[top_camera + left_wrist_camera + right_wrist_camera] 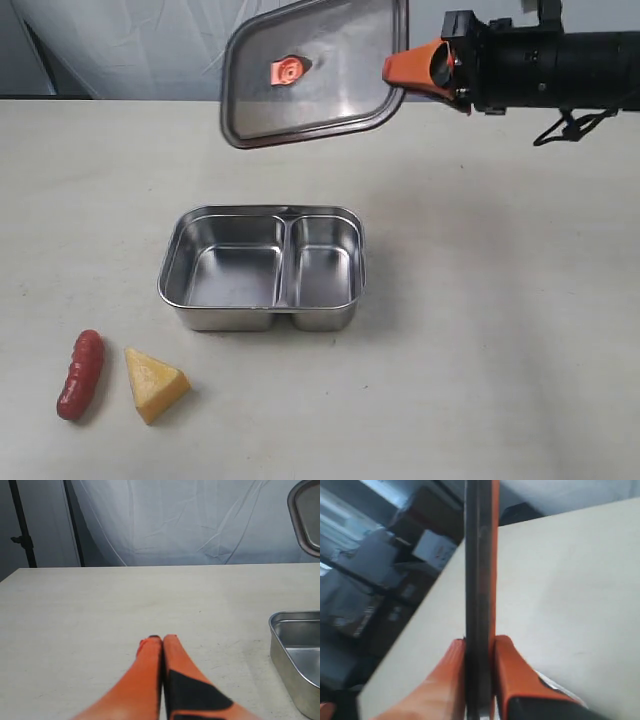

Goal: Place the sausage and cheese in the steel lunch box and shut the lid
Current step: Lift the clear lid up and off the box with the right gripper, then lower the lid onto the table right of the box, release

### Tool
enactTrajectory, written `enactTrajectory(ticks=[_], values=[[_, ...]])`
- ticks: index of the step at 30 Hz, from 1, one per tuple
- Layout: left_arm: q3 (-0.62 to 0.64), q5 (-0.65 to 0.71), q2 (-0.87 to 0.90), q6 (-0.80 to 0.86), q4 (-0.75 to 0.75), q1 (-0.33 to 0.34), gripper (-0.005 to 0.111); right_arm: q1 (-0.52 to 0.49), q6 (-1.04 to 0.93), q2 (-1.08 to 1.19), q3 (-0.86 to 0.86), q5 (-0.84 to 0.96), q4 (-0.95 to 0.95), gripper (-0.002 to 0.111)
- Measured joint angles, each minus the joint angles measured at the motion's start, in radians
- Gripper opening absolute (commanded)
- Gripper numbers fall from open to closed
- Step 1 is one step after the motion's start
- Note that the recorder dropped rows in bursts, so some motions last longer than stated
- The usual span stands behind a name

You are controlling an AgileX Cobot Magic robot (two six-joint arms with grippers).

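lid (330,95): up in the air, tilted, its orange valve tab facing the exterior view; apart from the steel lunch box
right claw (402,68): clamped narrowly on one short edge of the lid, carrying it
steel lunch box (262,318): uncovered on the worktop (500,300), wider compartment on the exterior view's left
sausage (81,374): on the worktop, nearer the exterior camera than the box and to its left, well apart from it
cheese (155,382): just beside the sausage, on its right, not touching
left claw (161,640): fingers pressed together, gripping nothing, high over the worktop to the left of the box
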Motion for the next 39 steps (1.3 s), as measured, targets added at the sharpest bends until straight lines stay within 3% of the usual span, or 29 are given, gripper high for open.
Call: enactTrajectory(ticks=[7,12,17,25,39], values=[[0.0,0.0,0.0,0.0,0.0,0.0,0.0,0.0,0.031,-0.136,-0.018,-0.352,-0.343,-0.001],[0.0,0.0,0.0,0.0,0.0,0.0,0.0,0.0,0.142,-0.215,-0.018,-0.476,-0.641,-0.001],[0.0,0.0,0.0,0.0,0.0,0.0,0.0,0.0,0.25,-0.269,-0.018,-0.476,-1.0,-0.001],[0.0,0.0,0.0,0.0,0.0,0.0,0.0,0.0,0.498,-0.295,-0.018,-0.311,-1.5,-0.001],[0.0,0.0,0.0,0.0,0.0,0.0,0.0,0.0,0.57,-0.308,-0.018,-0.208,-1.563,-0.001]])
